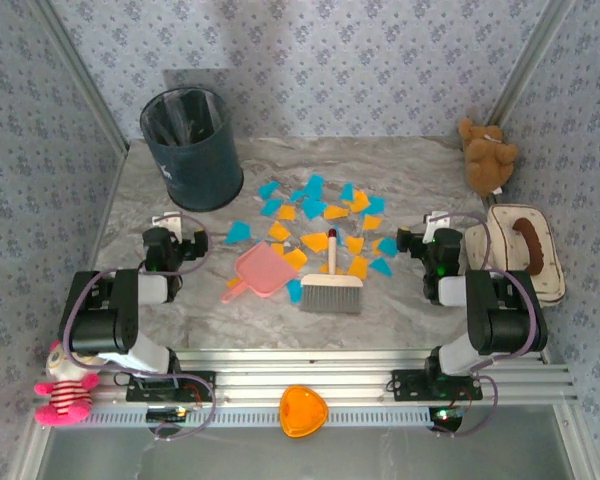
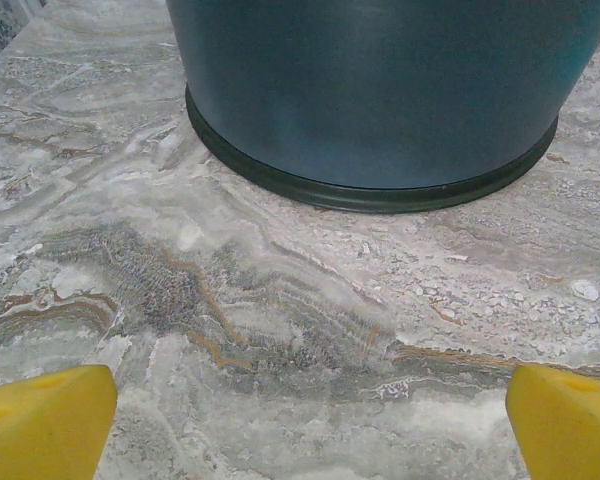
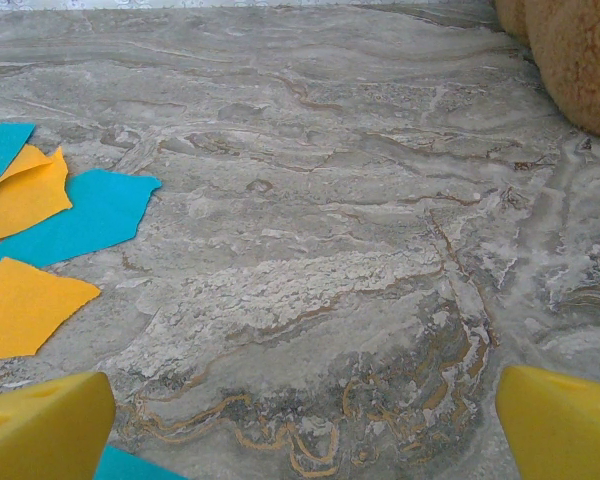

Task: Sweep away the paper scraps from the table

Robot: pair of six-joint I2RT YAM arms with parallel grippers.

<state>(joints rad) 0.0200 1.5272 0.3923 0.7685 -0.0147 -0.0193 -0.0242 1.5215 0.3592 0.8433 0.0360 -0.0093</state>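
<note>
The paper scraps (image 1: 320, 215), cyan and orange bits, lie scattered over the middle of the marble table (image 1: 400, 170). Among them rest a pink dustpan (image 1: 260, 272) and a hand brush (image 1: 332, 290) with a pale handle. My left gripper (image 1: 177, 228) stands open left of the dustpan, facing the dark bin (image 1: 192, 148); its yellow fingertips (image 2: 40, 425) frame bare table (image 2: 280, 300). My right gripper (image 1: 430, 230) is open just right of the scraps. In the right wrist view a cyan scrap (image 3: 90, 220) and an orange scrap (image 3: 20, 305) lie left of the open gripper (image 3: 305, 425).
The bin (image 2: 380, 90) stands close ahead of the left gripper (image 2: 310, 425). A brown teddy (image 1: 488, 155) sits at the back right, its fur (image 3: 580, 60) ahead of the right gripper. A cream bag (image 1: 545, 265) lies at right. An orange heart dish (image 1: 303, 410) and pink plush toy (image 1: 65, 385) sit near the rail.
</note>
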